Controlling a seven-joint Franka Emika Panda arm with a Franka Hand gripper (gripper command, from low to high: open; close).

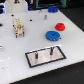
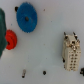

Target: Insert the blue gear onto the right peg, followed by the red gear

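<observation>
The blue gear (image 1: 52, 35) lies flat on the white table, toward the exterior view's right. The smaller red gear (image 1: 60, 26) sits just beyond it, close beside it. Nearer the front stands the black-rimmed grey base plate (image 1: 45, 56) with two thin upright pins. The right peg (image 1: 50, 50) is bare, and so is the other pin (image 1: 38, 53). In the wrist view the blue gear (image 2: 26, 17) and the red gear (image 2: 10, 39) lie apart from each other on the table. No gripper fingers show in the exterior view, but one shows at the wrist view's left edge.
A beige toothed block (image 1: 19, 27) (image 2: 71, 52) stands toward the exterior view's left. A short dark post (image 1: 45, 16) rises at the back, with a blue object (image 1: 52, 8) behind it. A dark teal gripper finger and small dark specks (image 2: 44, 72) appear in the wrist view.
</observation>
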